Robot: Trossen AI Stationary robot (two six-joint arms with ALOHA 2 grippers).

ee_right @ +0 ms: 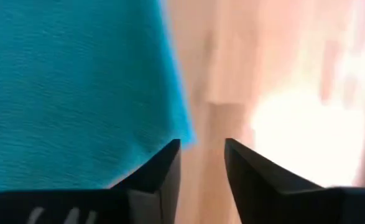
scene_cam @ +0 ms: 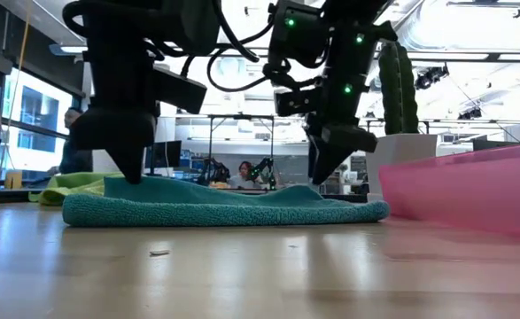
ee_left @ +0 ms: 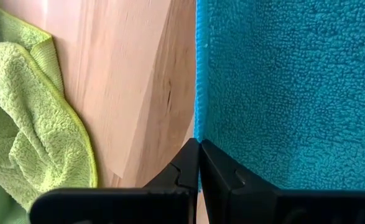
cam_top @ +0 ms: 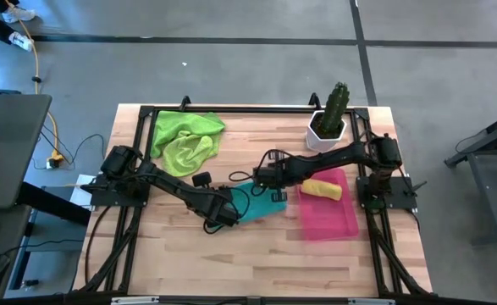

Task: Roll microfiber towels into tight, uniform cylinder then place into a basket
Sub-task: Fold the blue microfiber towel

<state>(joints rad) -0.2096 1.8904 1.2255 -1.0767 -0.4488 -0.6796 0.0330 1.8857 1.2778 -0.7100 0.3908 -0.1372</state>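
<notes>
The teal towel (cam_top: pixel 261 206) lies on the table's middle; it also shows in the low view (scene_cam: pixel 224 208). My left gripper (cam_top: pixel 224 213) is shut on the towel's edge at its left end. My right gripper (cam_top: pixel 259 180) is open over the towel's far right corner (ee_right: pixel 176 127); whether it touches the cloth, I cannot tell. A rolled yellow towel (cam_top: pixel 322 188) lies in the pink-red basket (cam_top: pixel 337 224) at the right. Two lime green towels (cam_top: pixel 184 137) lie crumpled at the far left. My left gripper pinches the teal towel's hemmed edge (ee_left: pixel 198 127) between its two fingertips (ee_left: pixel 185 165). The fingers come from above, pointing down (scene_cam: pixel 135 177). The towel stays lying on the table, slack, only its pinched edge lifted a little.
A white pot with a green cactus (cam_top: pixel 331 114) stands at the far right, just behind the basket. The green towels' hem (ee_left: pixel 76 134) lies close beside my left gripper. Bare wood shows along the table's near edge (cam_top: pixel 256 271). People show in the room beyond the table.
</notes>
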